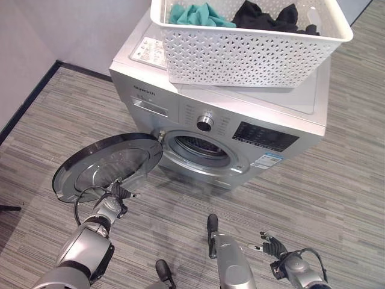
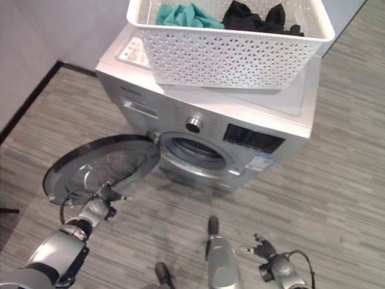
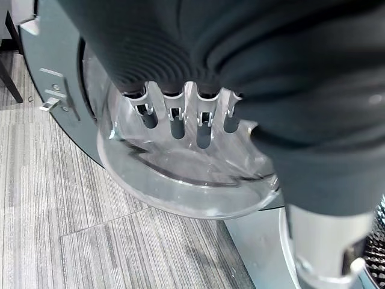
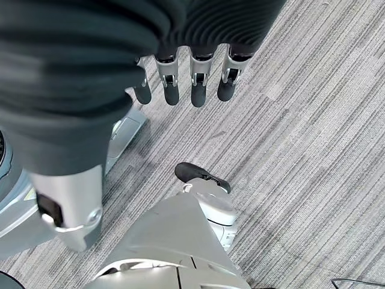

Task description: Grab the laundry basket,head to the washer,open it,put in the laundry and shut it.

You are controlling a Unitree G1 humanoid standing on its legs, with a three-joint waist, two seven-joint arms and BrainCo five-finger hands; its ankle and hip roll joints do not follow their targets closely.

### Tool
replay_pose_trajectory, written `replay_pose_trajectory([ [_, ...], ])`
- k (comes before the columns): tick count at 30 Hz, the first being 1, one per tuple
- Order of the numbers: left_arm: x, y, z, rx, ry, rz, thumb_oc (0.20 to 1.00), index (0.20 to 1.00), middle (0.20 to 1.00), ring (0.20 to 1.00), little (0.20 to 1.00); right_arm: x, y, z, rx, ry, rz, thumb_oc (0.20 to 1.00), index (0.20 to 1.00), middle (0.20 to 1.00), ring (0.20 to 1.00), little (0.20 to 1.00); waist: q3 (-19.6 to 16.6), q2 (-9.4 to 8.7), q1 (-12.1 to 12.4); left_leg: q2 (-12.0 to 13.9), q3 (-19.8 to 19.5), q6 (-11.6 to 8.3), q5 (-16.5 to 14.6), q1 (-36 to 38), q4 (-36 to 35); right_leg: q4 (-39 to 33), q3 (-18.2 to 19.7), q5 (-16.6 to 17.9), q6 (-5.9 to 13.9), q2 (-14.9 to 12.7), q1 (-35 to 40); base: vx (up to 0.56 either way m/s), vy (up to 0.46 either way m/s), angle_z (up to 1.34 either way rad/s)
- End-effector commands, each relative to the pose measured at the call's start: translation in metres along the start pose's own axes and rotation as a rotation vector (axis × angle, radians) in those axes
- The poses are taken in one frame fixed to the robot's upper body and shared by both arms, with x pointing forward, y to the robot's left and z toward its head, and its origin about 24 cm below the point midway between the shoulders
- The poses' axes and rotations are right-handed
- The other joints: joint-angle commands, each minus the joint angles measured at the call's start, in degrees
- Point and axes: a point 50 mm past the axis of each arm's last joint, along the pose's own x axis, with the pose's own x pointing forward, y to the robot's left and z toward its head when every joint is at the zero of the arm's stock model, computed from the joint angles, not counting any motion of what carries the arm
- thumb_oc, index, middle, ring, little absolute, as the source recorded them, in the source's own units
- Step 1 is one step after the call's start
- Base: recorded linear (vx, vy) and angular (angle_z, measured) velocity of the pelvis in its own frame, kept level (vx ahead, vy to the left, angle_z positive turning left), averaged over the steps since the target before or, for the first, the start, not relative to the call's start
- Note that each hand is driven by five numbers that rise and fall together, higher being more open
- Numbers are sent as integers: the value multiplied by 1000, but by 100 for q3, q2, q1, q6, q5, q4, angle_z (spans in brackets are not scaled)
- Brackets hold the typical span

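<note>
left hand (image 1: pixel 115 201) low against the near rim of the washer door (image 1: pixel 108 165), fingers (image 3: pixel 174 117) straight and loose, holding nothing; tips just before the door's clear glass bowl (image 3: pixel 192 174) in the left wrist view (touching or a hair apart, cannot tell). right hand (image 1: pixel 274 247) well to the right of the door, low over the grey striped floor (image 1: pixel 337 192), fingers (image 4: pixel 198 90) hanging straight and relaxed, empty too.

door swung fully open to the left of the washer (image 1: pixel 240 114), standing upright, hinged at the left edge of the round drum opening (image 1: pixel 198 150). drum opening dark inside, just right of the door's hinge. silver knob (image 1: pixel 205 123) above the opening, dark control panel (image 1: pixel 264 136) to the knob's right, detergent drawer (image 1: pixel 150 107) to the knob's left.

white lattice laundry basket (image 1: pixel 246 57) sitting on top of the washer, above and behind the open door, apart from both hands. teal cloth (image 1: pixel 195 15) in the basket's left part, black clothes (image 1: pixel 271 18) in its right part. pale wall (image 1: pixel 24 54) with dark skirting (image 1: pixel 30 99) beyond the door, to the left.
</note>
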Motion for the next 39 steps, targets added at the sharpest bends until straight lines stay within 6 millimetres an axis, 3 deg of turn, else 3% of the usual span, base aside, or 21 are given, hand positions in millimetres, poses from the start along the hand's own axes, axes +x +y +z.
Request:
replay_pose_trajectory([
  [1, -8, -18, -17, -209, 14, 1, 1000, 1000, 1000, 1000, 1000, -12, 15, -52, 114, 165, -14, 1000, 1000, 1000, 1000, 1000, -545, -18, 160, -23, 83, 85, -945, 800, 147, -486, 398, 597, 779, -210, -378, 18, -112, 20],
  [2, -8, -18, -17, -209, 14, 3, 1000, 1000, 1000, 1000, 1000, -12, 15, -51, 114, 164, -14, 1000, 1000, 1000, 1000, 1000, -560, -91, 152, -74, 116, 77, -853, 738, 164, -539, 397, 684, 713, -253, -413, 21, -134, 19],
  [4, -16, -39, -27, -279, 30, -47, 1000, 1000, 1000, 1000, 1000, -18, 11, -69, 158, 246, -46, 1000, 1000, 1000, 1000, 1000, -645, 69, 221, 99, 117, 20, -942, 764, 311, -532, 406, 444, 681, -73, -256, 73, -128, 4],
  [6, -28, -64, -40, -359, 55, -106, 1000, 1000, 1000, 1000, 1000, -22, 9, -83, 209, 319, -77, 1000, 1000, 1000, 1000, 1000, -767, 97, 324, 239, 140, -100, -630, 651, 616, -681, 358, 324, 450, 103, -56, 96, -187, 8],
  [7, -28, -65, -40, -359, 56, -108, 1000, 1000, 1000, 1000, 1000, -23, 8, -84, 209, 320, -78, 1000, 1000, 1000, 1000, 1000, -756, 174, 331, 300, 108, -108, -725, 709, 613, -639, 361, 239, 507, 156, -16, 93, -181, 4],
  [10, -48, -92, -66, -474, 123, -169, 1000, 1000, 1000, 1000, 1000, -30, 5, -100, 268, 400, -119, 1000, 1000, 1000, 1000, 1000, -888, 163, 550, 497, -119, -274, 104, 514, 1419, -1021, 273, 15, 140, 531, 578, 90, -214, -1],
  [11, -48, -92, -66, -474, 123, -169, 1000, 1000, 1000, 1000, 1000, -30, 5, -100, 268, 400, -119, 1000, 1000, 1000, 1000, 1000, -886, 165, 547, 500, -123, -276, 102, 513, 1422, -1025, 269, 15, 139, 533, 583, 107, -194, 0],
  [13, -56, -102, -74, -500, 155, -194, 1000, 1000, 1000, 1000, 1000, -32, 2, -104, 281, 424, -132, 1000, 1000, 1000, 1000, 1000, -900, 85, 674, 487, -463, -327, 519, 211, 2123, -1217, 260, -87, -25, 669, 908, 89, -153, 3],
  [15, -61, -110, -78, -499, 169, -216, 1000, 1000, 1000, 1000, 1000, -32, 2, -104, 280, 427, -135, 1000, 1000, 1000, 1000, 1000, -914, 7, 722, 531, -530, -358, 752, 51, 2545, -1389, 155, -173, -116, 688, 1200, 104, -123, 19],
  [17, -62, -113, -77, -502, 173, -224, 1000, 1000, 1000, 1000, 1000, -32, 2, -104, 281, 429, -137, 1000, 1000, 1000, 1000, 1000, -918, -21, 745, 563, -469, -343, 750, -23, 2636, -1470, 123, -229, -143, 676, 1328, 124, -11, 29],
  [18, -65, -122, -73, -505, 176, -253, 1000, 1000, 1000, 1000, 1000, -33, 2, -105, 280, 431, -148, 1000, 1000, 1000, 1000, 1000, -964, -29, 749, 648, -88, -278, 188, -115, 2141, -1622, -42, -384, -34, 544, 1670, 148, 49, 24],
  [19, -65, -123, -73, -505, 176, -253, 1000, 1000, 1000, 1000, 1000, -33, 2, -105, 280, 431, -149, 1000, 1000, 1000, 1000, 1000, -959, -26, 749, 650, -89, -274, 178, -112, 2149, -1623, -44, -384, -31, 544, 1678, 191, 79, 44],
  [20, -64, -124, -69, -508, 168, -256, 1000, 1000, 1000, 1000, 1000, -32, 1, -103, 291, 420, -160, 1000, 1000, 1000, 1000, 1000, -988, -119, 763, 537, 0, -188, -166, -405, 1841, -1649, -53, -411, 22, 427, 1789, 46, 35, 56],
  [22, -63, -123, -67, -509, 161, -255, 1000, 1000, 1000, 1000, 1000, -30, 1, -100, 295, 411, -161, 1000, 1000, 1000, 1000, 1000, -1004, -186, 775, 408, -21, -143, -36, -606, 1627, -1651, -76, -350, 21, 354, 1758, -10, 55, 42],
  [26, -62, -125, -58, -518, 131, -259, 1000, 1000, 1000, 1000, 1000, -27, 3, -95, 289, 395, -158, 1000, 1000, 1000, 1000, 1000, -948, -126, 959, 133, -623, -200, 216, -1002, 1181, -1682, 54, -339, 93, 370, 1932, 42, 122, -14],
  [29, -69, -131, -69, -518, 160, -277, 1000, 1000, 1000, 1000, 1000, -27, 7, -97, 278, 409, -140, 1000, 1000, 1000, 1000, 1000, -1029, -2, 982, 135, -458, -121, 190, -765, 954, -1625, 125, -358, 169, 360, 2070, 136, 207, -31],
  [34, -73, -127, -86, -526, 206, -259, 1000, 1000, 1000, 1000, 1000, -26, 6, -95, 308, 408, -148, 1000, 1000, 1000, 1000, 1000, -1109, 15, 1043, -81, -296, 84, 23, -522, 899, -1297, 302, -374, 260, 162, 2046, 72, 192, -27],
  [39, -74, -118, -97, -536, 235, -231, 1000, 1000, 1000, 1000, 1000, -32, -19, -100, 510, 407, -277, 1000, 1000, 1000, 1000, 1000, -1095, 56, 1041, -290, -157, 329, -66, -301, 707, -480, 405, -497, 411, 38, 1745, 31, 220, -28],
])
